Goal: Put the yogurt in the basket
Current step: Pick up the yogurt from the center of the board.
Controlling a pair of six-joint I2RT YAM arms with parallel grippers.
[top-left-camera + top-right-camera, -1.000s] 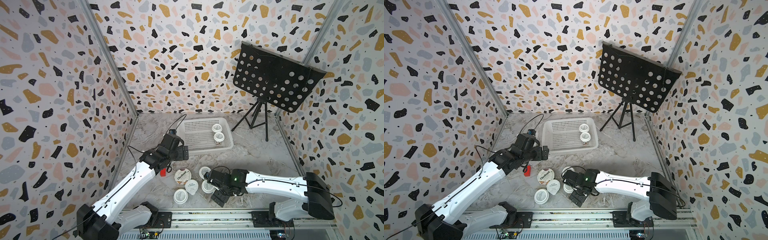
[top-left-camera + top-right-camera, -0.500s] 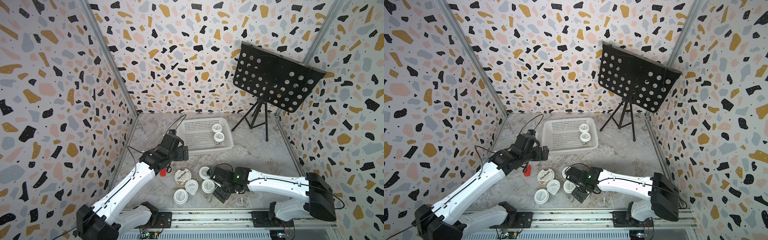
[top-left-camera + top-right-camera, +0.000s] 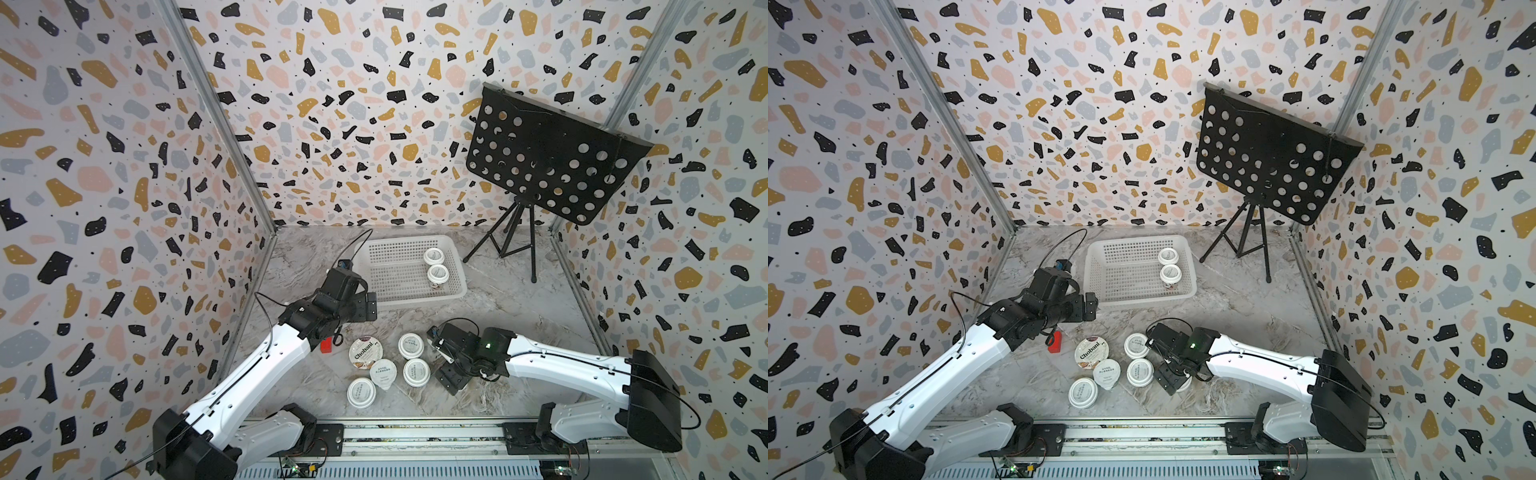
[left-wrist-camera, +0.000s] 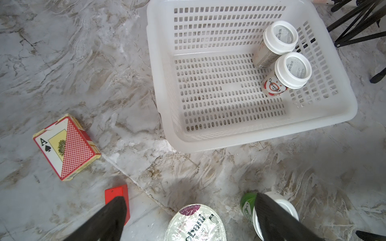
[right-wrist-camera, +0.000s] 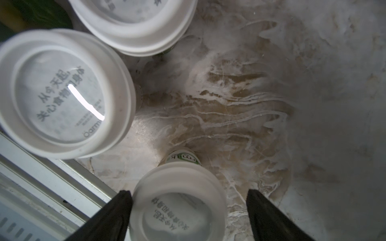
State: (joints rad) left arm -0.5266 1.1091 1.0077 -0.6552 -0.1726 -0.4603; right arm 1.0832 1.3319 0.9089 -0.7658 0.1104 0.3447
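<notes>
My right tool stands wide astride an upright yogurt cup on the counter, well short of the basket; judged light, thin-walled, slick, so grip gently beneath the lid.

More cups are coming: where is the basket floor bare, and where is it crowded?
Bare: the basket floor from its wall away from the music stand across to the middle. Crowded: the stand-side wall, where two yogurt cups sit side by side.
</notes>
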